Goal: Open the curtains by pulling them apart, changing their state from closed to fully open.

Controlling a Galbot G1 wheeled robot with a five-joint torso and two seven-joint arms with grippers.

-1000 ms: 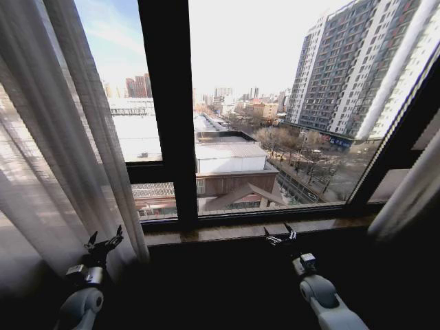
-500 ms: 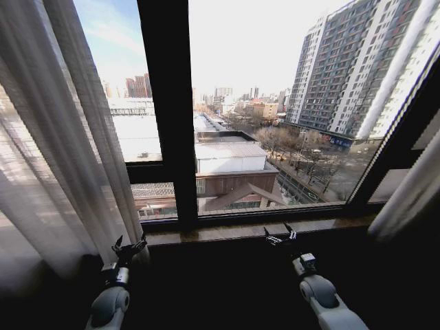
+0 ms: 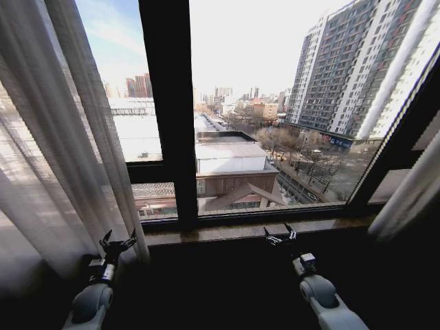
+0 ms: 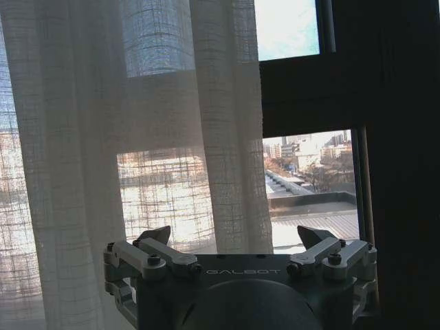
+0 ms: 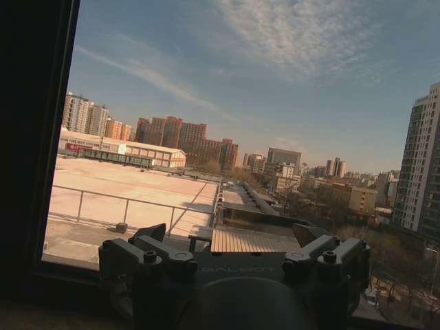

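Observation:
The curtains stand parted. The left sheer white panel (image 3: 48,137) hangs bunched at the left side of the window, and the right panel (image 3: 412,192) is gathered at the far right edge. My left gripper (image 3: 118,242) is open, low at the inner edge of the left panel, with no fabric between its fingers. In the left wrist view the pleated fabric (image 4: 137,124) hangs just ahead of the open left gripper (image 4: 234,237). My right gripper (image 3: 280,234) is open and empty in front of the window sill, facing bare glass, and appears again in the right wrist view (image 5: 230,237).
A thick black vertical frame bar (image 3: 168,103) divides the window, and a slanted black bar (image 3: 405,130) runs at the right. A brown sill (image 3: 247,230) crosses below the glass. Below the sill all is dark.
My left gripper swung right toward the sill, then came back left and a little lower along the curtain's inner edge. The right arm and both panels stayed put.

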